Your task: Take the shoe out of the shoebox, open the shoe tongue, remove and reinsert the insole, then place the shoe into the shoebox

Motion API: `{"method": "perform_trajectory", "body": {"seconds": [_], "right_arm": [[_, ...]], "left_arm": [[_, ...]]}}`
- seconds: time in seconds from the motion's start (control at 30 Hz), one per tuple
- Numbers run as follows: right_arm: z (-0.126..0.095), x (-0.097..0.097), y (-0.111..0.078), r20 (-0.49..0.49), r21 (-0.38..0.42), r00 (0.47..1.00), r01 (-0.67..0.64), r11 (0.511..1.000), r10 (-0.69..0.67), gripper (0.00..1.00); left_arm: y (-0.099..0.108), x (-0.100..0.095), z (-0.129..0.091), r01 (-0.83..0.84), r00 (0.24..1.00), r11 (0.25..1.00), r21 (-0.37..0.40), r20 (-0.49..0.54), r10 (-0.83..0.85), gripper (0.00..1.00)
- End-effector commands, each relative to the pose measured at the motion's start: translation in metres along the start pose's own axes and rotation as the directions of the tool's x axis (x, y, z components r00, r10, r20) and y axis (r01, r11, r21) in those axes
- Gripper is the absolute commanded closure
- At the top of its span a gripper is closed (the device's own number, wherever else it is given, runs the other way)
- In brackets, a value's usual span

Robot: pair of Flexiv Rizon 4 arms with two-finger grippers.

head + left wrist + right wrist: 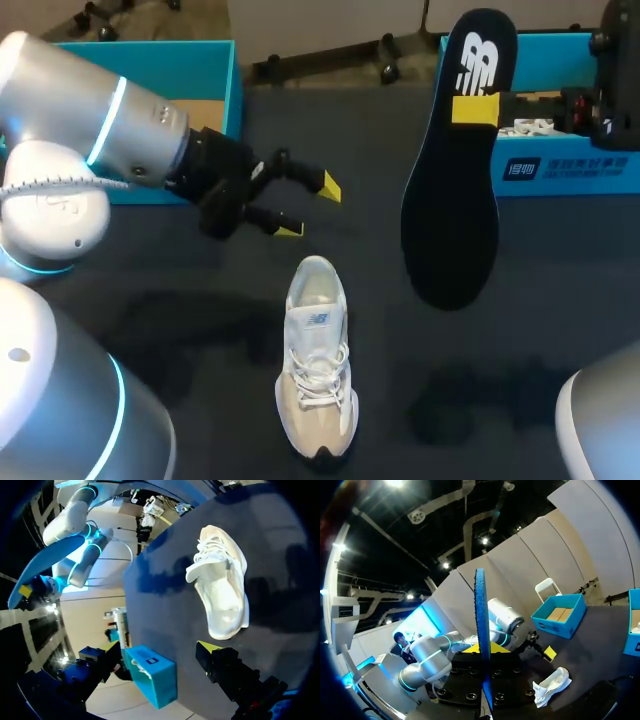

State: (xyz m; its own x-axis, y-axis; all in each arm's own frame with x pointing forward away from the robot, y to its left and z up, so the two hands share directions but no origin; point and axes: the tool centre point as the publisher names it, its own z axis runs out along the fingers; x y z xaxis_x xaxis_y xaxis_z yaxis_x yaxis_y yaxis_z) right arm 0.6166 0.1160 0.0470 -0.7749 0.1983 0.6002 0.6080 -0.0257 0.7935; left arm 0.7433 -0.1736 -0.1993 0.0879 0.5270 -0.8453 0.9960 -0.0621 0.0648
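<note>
A beige and white shoe [317, 370] lies on its sole on the dark table, toe toward the front edge, also visible in the left wrist view [222, 585]. My left gripper [310, 208] hovers open just behind the shoe's heel, nothing between its fingers [210, 652]. The dark insole [455, 180] hangs in the air at the right, heel end up, with my right gripper [475, 108] shut on its upper part. In the right wrist view the insole [481, 630] shows edge-on between the yellow tips, and the shoe [551, 684] lies beyond it on the table.
An open blue shoebox [228, 80] stands at the back left behind my left arm. A second blue box part [560, 170] with white paper inside stands at the back right. The table [200, 330] is dark and bare around the shoe.
</note>
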Motion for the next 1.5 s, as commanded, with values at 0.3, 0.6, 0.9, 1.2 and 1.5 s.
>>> {"method": "perform_trajectory", "body": {"seconds": [0.3,0.6,0.9,1.2,1.5], "right_arm": [[0.004,-0.003,0.002,-0.002,0.004,1.0,-0.001,1.0,0.001,1.0],[0.004,-0.003,0.002,-0.002,0.004,1.0,-0.001,1.0,0.001,1.0],[0.004,-0.003,0.002,-0.002,0.004,1.0,-0.001,1.0,0.001,1.0],[0.004,-0.003,0.002,-0.002,0.004,1.0,-0.001,1.0,0.001,1.0],[0.008,-0.016,0.011,-0.022,0.013,0.999,-0.025,1.0,0.025,1.0]], "left_arm": [[-0.015,-0.008,-0.009,0.002,0.967,0.996,-0.086,0.252,0.02,0.0],[-0.011,-0.016,-0.019,-0.013,0.926,0.993,-0.113,0.372,0.055,0.0],[0.0,-0.028,-0.024,-0.012,0.898,0.995,-0.1,0.436,0.054,0.0],[0.011,-0.033,-0.027,0.029,0.888,0.996,-0.085,0.46,0.014,0.0],[0.011,-0.033,-0.027,0.029,0.888,0.996,-0.085,0.46,0.014,0.0]]}}
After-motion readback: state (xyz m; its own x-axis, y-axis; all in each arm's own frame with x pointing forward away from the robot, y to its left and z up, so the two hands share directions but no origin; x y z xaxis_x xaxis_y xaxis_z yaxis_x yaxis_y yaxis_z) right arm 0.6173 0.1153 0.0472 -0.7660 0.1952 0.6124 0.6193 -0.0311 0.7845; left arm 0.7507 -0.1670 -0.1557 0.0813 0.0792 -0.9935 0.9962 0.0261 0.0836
